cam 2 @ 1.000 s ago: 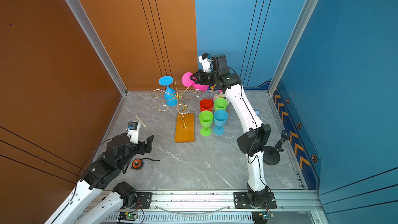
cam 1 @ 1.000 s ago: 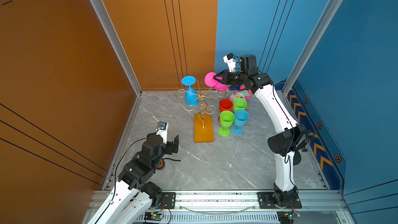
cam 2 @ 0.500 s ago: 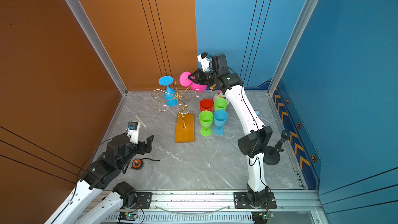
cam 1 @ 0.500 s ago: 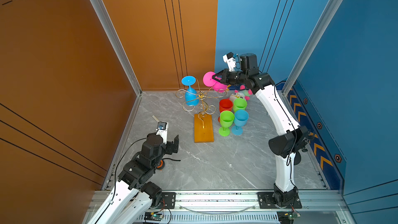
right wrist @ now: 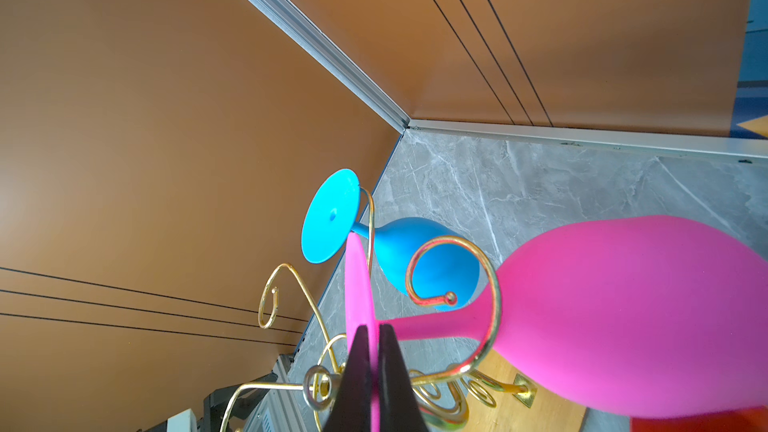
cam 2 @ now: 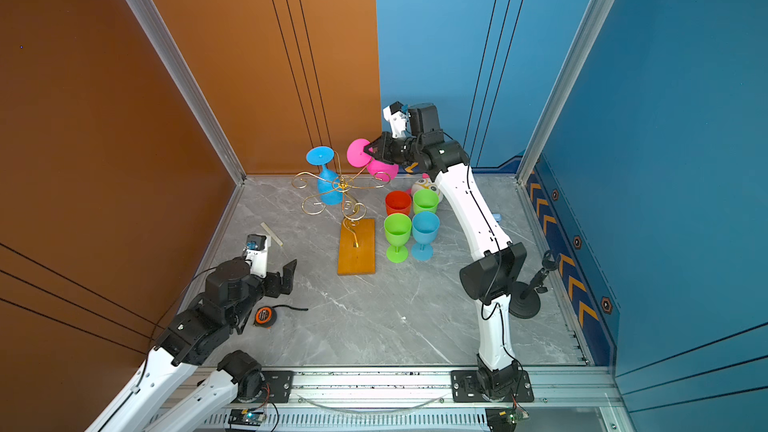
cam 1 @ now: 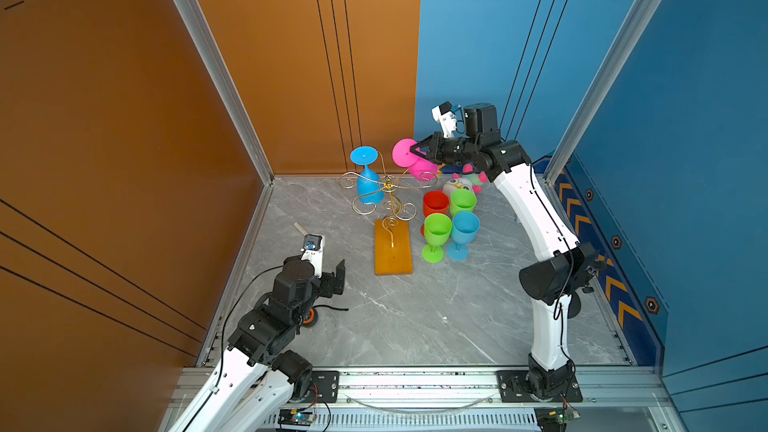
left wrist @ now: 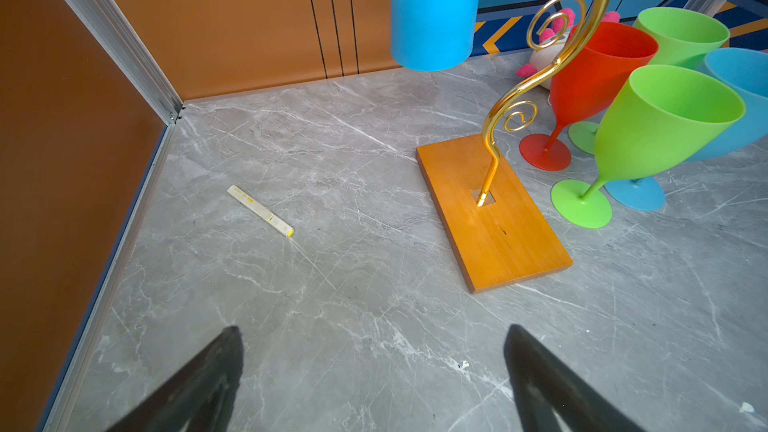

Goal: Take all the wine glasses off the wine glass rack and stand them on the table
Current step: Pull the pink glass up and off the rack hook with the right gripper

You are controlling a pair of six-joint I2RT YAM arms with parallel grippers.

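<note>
The pink wine glass (cam 1: 424, 169) (cam 2: 383, 169) (right wrist: 623, 305) lies tilted almost sideways at the wine glass rack's (cam 1: 388, 189) (cam 2: 343, 189) far right arm. In the right wrist view its stem still runs through the gold scroll arm (right wrist: 494, 297). My right gripper (cam 1: 415, 150) (cam 2: 368, 150) (right wrist: 372, 328) is shut on the thin edge of its round foot. A blue glass (cam 1: 368, 187) (cam 2: 328, 189) (left wrist: 434, 10) (right wrist: 424, 259) hangs upside down on the rack's left side. The rack's wooden base (left wrist: 490, 209) rests on the grey floor. My left gripper (cam 1: 336, 278) (cam 2: 286, 278) (left wrist: 374, 336) stays open and empty, low at the near left.
Upright cups stand right of the rack base: red (cam 1: 435, 203), two green (cam 1: 437, 229) (cam 1: 462, 201) and blue (cam 1: 465, 227). A plush toy (cam 1: 457, 182) lies behind them. A tape measure (cam 2: 265, 315) and a white marker (left wrist: 261, 211) lie near the left arm. A black stand (cam 2: 528, 301) is at right.
The right gripper, still holding the pink glass by its foot, has edged slightly left. The left arm has not moved.
</note>
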